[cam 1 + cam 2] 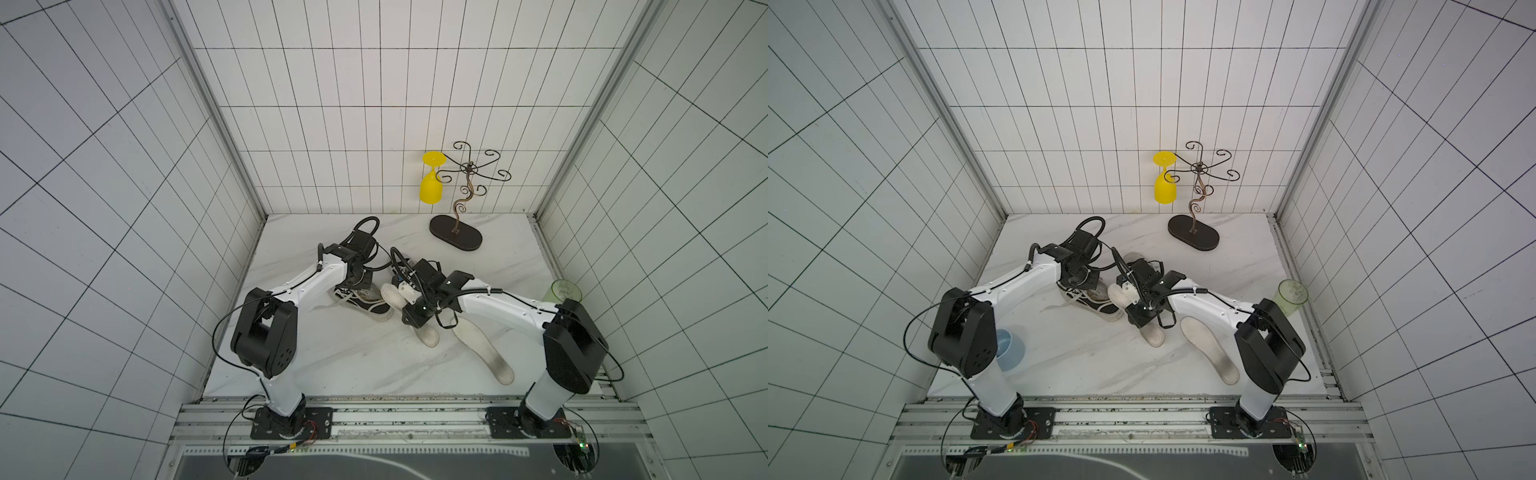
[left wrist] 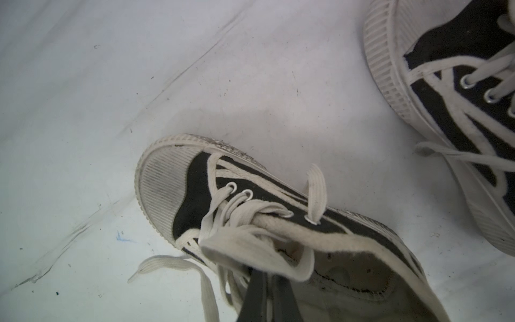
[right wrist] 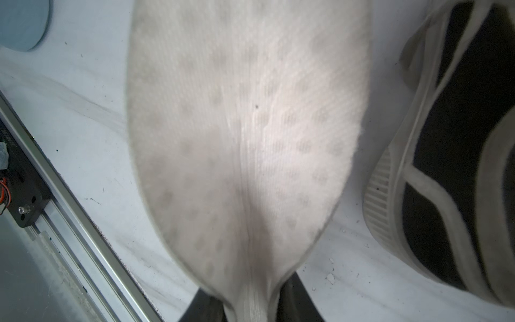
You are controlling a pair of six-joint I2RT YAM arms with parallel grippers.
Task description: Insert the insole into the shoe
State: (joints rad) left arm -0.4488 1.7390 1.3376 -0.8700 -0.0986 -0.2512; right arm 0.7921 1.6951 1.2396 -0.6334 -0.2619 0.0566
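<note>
Left arm: extended forward, wrist pitched down. The left gripper (image 2: 267, 274) is clamped on the shoe (image 2: 250, 212) at its top edge; the shoe rests on the surface (image 1: 332, 361).

Right arm: elbow bent inward. The right gripper (image 3: 250, 299) pinches the insole (image 3: 245, 125) around its middle, just beside that shoe.

Count: two shoes, including the second shoe (image 2: 459, 83), and two insoles, including the second insole (image 1: 484, 349), which lies flat.

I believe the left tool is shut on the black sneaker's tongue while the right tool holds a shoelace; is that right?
Not quite: the right tool holds a white insole, not a shoelace, as the right wrist view shows. The left tool is indeed shut on the black sneaker's tongue.
</note>
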